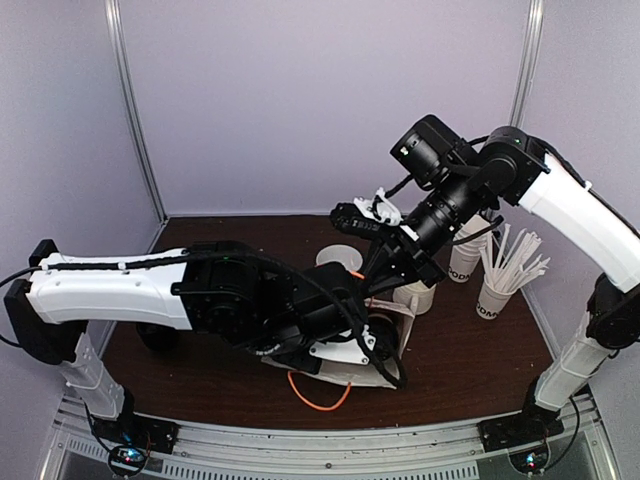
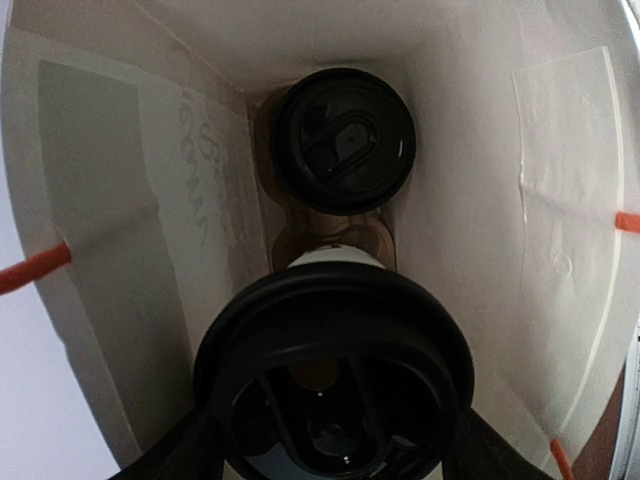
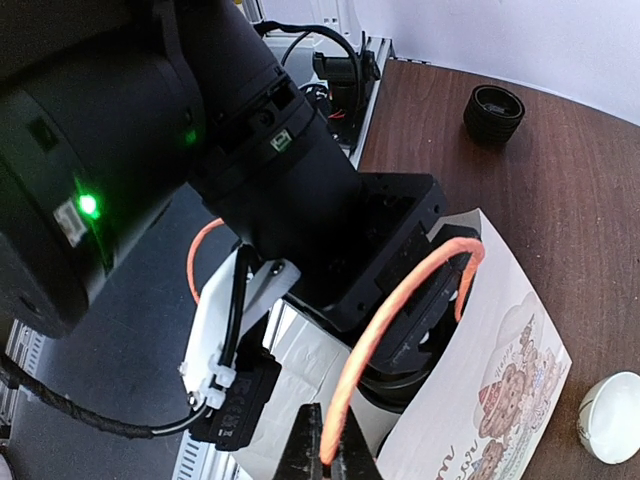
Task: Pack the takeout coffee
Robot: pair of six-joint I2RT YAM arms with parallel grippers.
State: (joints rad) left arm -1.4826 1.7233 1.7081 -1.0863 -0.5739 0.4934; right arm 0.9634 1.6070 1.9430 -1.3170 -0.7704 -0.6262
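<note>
Right hand (image 3: 322, 456) pinches the orange handle (image 3: 372, 335), left hand (image 2: 335, 465) grips a lidded cup (image 2: 335, 345) above brown table (image 1: 480, 350).

A robot lab booth. I work inside plain lilac walls (image 1: 300, 100) joined by metal posts (image 1: 137, 120). Both arms (image 1: 110, 290) stand on an aluminium rail (image 1: 330, 445) at the near edge of a brown table (image 1: 480, 350), cables (image 3: 60, 400) trailing, a green status light (image 3: 88, 205) glowing on one.
</note>
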